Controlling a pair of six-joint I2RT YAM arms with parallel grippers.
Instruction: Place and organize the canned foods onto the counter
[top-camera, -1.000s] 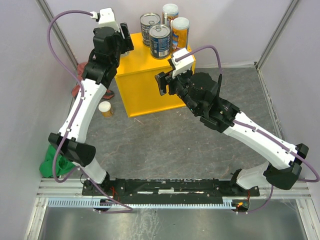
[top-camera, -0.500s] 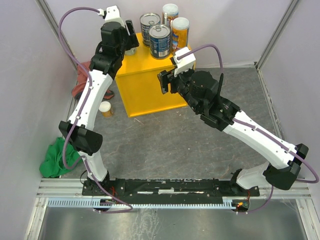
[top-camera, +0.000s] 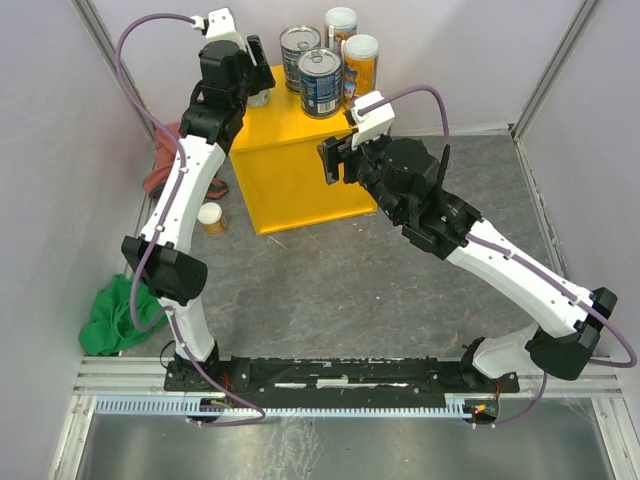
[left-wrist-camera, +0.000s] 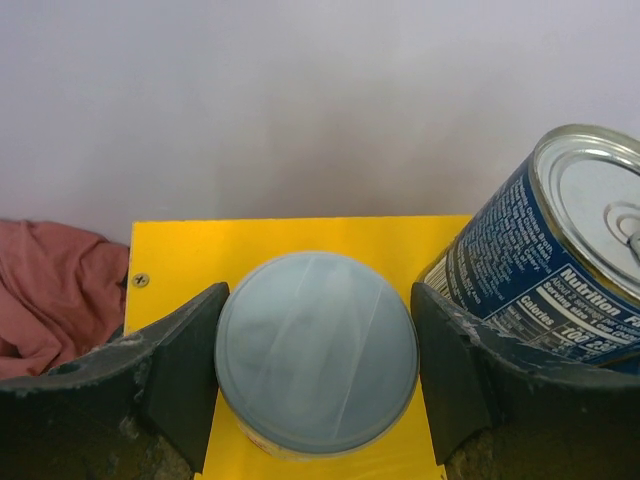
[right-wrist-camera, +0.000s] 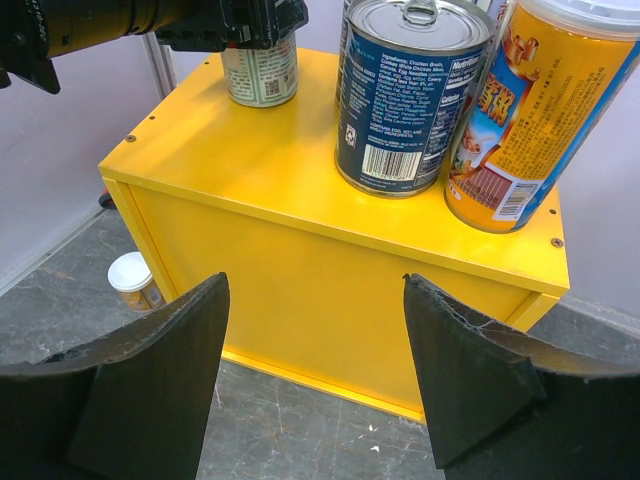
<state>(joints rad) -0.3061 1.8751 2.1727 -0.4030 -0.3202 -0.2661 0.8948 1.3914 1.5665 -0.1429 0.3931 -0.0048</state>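
The yellow counter carries two blue-labelled tins and two orange cans at its back right. My left gripper is shut on a short white-lidded can that stands on the counter's back left part, next to a blue tin. The right wrist view shows this can upright on the top. My right gripper is open and empty, in front of the counter's front face. A second short can stands on the floor left of the counter.
A red cloth lies on the floor behind the left arm, and a green cloth lies at the left wall. Purple walls close in the grey floor on three sides.
My left arm has swung right and back, bringing the short can over the counter's back left part and down onto it. My right gripper has edged slightly right.
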